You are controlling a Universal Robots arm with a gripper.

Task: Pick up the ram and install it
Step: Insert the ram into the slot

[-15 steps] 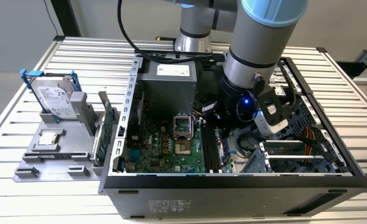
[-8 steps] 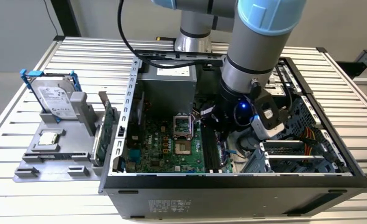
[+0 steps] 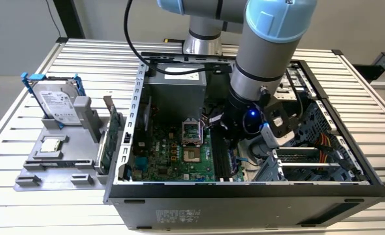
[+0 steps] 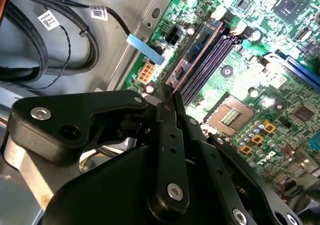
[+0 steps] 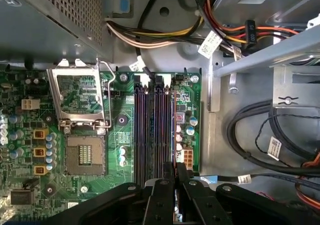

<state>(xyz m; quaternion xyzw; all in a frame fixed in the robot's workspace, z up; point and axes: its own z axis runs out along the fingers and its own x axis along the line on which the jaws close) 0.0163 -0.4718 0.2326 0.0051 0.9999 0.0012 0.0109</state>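
The ram [image 5: 174, 125] shows edge-on as a thin strip standing in the memory slot closest to the motherboard's edge, beside the dark empty slots [image 5: 150, 125]. In the second wrist view the ram [image 4: 196, 52] runs away from the fingertips along that slot. My gripper [image 5: 175, 168] [image 4: 170, 92] is shut on the near end of the ram, its black fingers pressed close together. In the exterior view the gripper [image 3: 223, 129] is deep inside the open computer case [image 3: 244, 188], low over the green motherboard [image 3: 169, 156].
The open processor socket [image 5: 85, 155] lies beside the slots. Cable bundles [image 5: 260, 135] and the drive cage [image 3: 309, 161] crowd the other side. Outside the case, a grey tray [image 3: 55, 171] holds a hard drive [image 3: 55, 103], a square processor chip [image 3: 51, 145] and a green card [image 3: 112, 129].
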